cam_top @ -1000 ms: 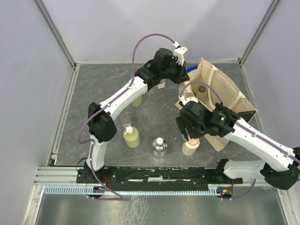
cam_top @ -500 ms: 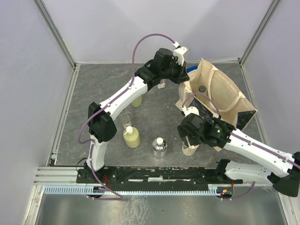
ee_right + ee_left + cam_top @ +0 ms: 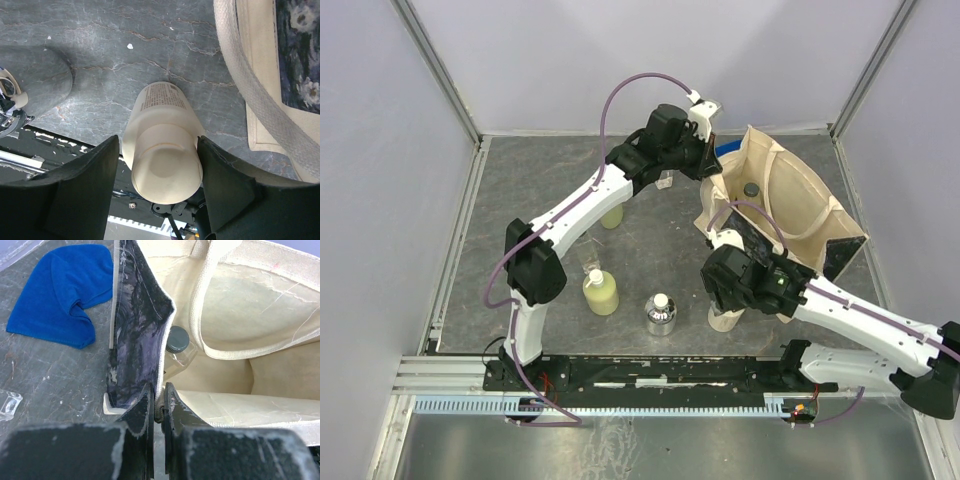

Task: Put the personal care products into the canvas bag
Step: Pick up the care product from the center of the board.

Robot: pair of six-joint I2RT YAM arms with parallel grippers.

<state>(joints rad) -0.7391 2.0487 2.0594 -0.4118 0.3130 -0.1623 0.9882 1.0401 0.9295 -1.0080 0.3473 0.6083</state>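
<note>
The canvas bag [image 3: 800, 215] stands open at the right rear, and my left gripper [image 3: 710, 165] is shut on its near rim [image 3: 159, 402], beside the dark printed panel [image 3: 135, 340]. A clear black-capped bottle [image 3: 177, 340] lies inside the bag. My right gripper [image 3: 157, 150] is open and straddles the upright beige jar [image 3: 162, 135]. Its right finger is against the jar's shoulder, and a narrow gap shows at the left finger. A squat silvery bottle [image 3: 661, 316] and a yellow-green bottle [image 3: 600, 292] stand near the front. Another yellow-green bottle [image 3: 612, 215] stands partly under the left arm.
A blue cloth [image 3: 60, 295] lies on the table behind the bag. A bag strap [image 3: 250, 100] hangs just right of the jar. The left arm's links span the middle of the table, and metal rails [image 3: 455, 250] border the grey surface.
My right gripper has come down over the beige jar, its jaws narrowing slightly. The bag mouth has shifted shape. My left gripper keeps its hold.
</note>
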